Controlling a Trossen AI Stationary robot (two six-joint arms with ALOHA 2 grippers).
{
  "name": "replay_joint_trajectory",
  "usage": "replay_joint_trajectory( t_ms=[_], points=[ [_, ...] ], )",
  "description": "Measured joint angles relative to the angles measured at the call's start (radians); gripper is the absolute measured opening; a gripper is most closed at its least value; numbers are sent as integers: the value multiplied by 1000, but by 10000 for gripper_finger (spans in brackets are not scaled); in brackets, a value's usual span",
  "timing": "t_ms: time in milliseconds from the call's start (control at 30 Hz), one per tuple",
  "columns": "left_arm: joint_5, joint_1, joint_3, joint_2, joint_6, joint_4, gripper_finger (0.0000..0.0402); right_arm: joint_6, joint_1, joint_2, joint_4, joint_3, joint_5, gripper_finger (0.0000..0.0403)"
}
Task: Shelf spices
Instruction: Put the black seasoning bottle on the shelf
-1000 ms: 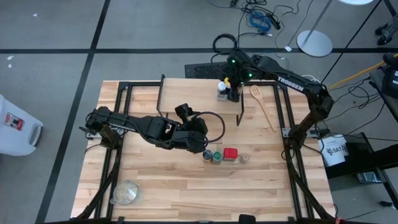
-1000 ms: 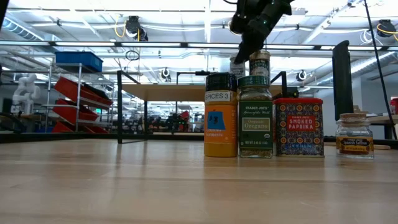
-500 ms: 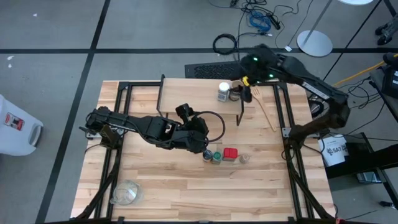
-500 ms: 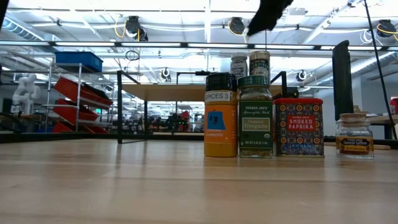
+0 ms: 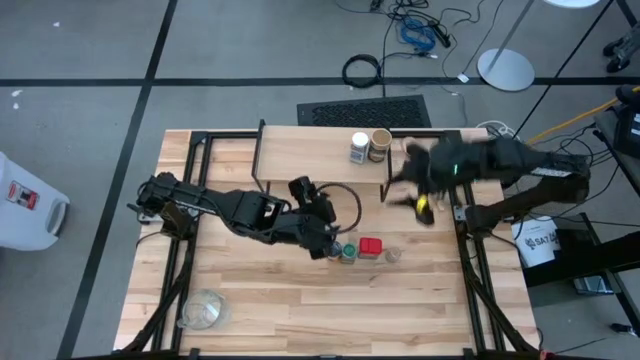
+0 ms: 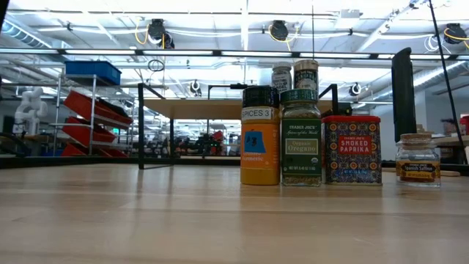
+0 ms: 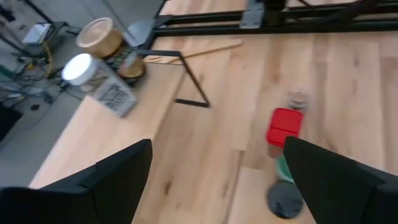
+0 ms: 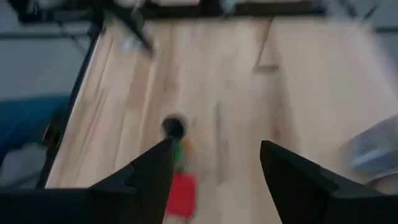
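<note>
The right gripper (image 5: 418, 192) is swinging away from the shelf (image 5: 300, 146), fingers apart and empty. Two jars (image 5: 369, 146) are shelved; four spices (image 5: 360, 249) are waiting on the desk (image 5: 260, 300) by the open left gripper (image 5: 326, 240).

Pale matt wooden table (image 6: 146, 213), glossy glass jars (image 6: 300, 139) – printed red tin (image 6: 352, 149), cork-topped jar (image 6: 418, 159)

Even overhead light is falling on the tabletop (image 5: 280, 290), leaving only faint shadows. Ceiling lamps (image 6: 157, 29) are glaring brightly in the low view, where the jars (image 6: 300, 139) are standing sharp and the near wood is softening out of focus. Motion blur is smearing the right arm (image 5: 480, 165) from above and both wrist views, the right one most heavily.
</note>
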Motion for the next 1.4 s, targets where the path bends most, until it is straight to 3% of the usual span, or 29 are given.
replay_joint_trajectory(
  t_ms=[267,433,533,767,1000,1400],
  points=[
    [35,-66,-124,1,24,53,373,171,325,-32,253,-364,214,224],
    [54,-70,-275,1,26,174,373,238,402,-24,466,-541,233,224],
    [142,-65,-319,1,32,170,373,245,414,-17,571,-611,234,224],
    [306,-30,-324,9,82,251,373,221,413,-13,592,-637,232,224],
    [383,27,-324,82,187,268,373,193,413,-13,619,-637,230,224],
    [460,70,-324,160,220,287,373,193,413,-13,611,-637,229,224]
  ],
)
